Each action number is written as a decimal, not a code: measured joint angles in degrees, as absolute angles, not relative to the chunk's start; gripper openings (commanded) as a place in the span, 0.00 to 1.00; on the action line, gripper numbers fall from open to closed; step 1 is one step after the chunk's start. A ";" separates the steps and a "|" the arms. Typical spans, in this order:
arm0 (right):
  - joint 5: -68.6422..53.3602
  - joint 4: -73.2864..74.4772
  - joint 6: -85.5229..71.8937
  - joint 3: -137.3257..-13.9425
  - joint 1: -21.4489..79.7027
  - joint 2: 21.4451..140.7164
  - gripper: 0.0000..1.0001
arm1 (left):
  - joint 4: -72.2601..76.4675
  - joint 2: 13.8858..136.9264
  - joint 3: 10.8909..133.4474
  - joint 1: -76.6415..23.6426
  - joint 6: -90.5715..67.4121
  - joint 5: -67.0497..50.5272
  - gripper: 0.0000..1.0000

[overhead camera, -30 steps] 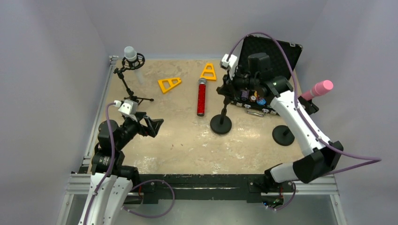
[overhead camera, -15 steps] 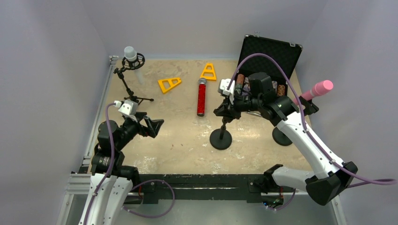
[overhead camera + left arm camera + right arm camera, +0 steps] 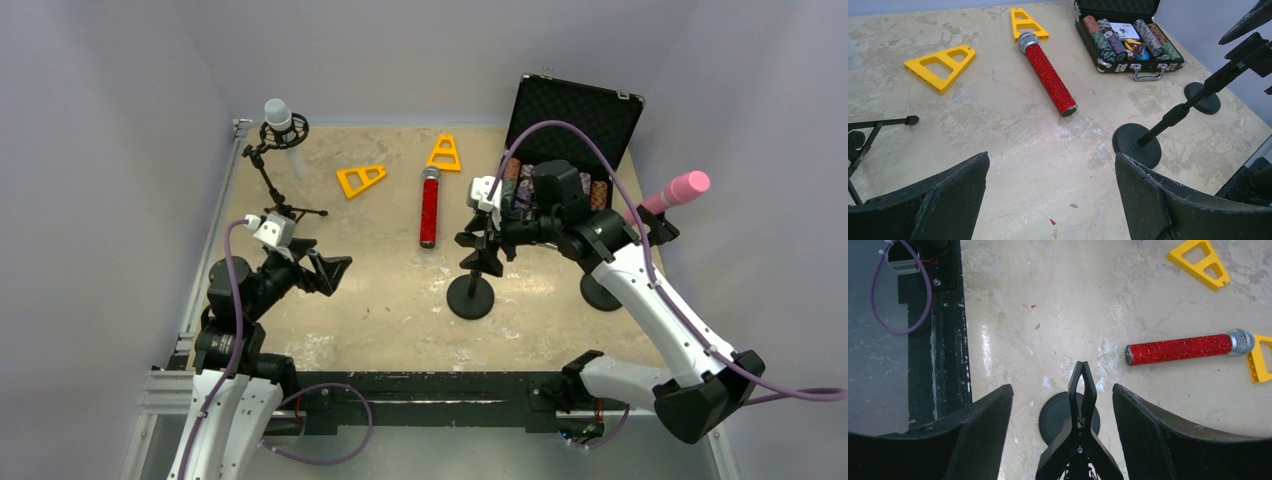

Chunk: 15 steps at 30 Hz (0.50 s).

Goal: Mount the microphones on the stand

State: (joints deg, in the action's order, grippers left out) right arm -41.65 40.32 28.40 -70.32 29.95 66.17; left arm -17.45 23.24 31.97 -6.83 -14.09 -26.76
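The stand (image 3: 471, 297) is pulled toward the arm bases, away from the case (image 3: 575, 108), and the chips (image 3: 1108, 44) inside are uncovered again. The right gripper (image 3: 1060, 390) is drawn back with it. Now its jaws are parted, and the clip (image 3: 1082, 385) is left free between them.

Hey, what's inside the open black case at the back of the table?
Rows of multicoloured chips and a white pack fill the case. Whatever lies beneath the chips is covered.
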 measured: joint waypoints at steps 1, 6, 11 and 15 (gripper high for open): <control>-41.67 40.64 28.51 -70.35 29.95 65.69 0.79 | -17.39 23.24 31.97 -6.83 -14.17 -26.94 0.99; -42.65 42.61 28.71 -71.81 28.60 63.42 0.82 | -17.19 23.46 31.97 -6.83 -14.48 -28.27 0.99; -47.16 43.09 30.20 -74.70 21.93 60.80 0.94 | -16.71 24.23 31.97 -6.83 -15.55 -30.02 0.99; -51.22 43.48 33.23 -72.79 18.57 54.48 0.99 | -14.74 25.34 31.97 -6.83 -17.47 -31.81 0.99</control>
State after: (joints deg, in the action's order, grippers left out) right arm -51.22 43.48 33.23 -72.79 18.57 54.48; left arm -14.74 25.34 31.97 -6.83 -17.47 -31.81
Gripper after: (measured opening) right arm 0.977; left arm 0.993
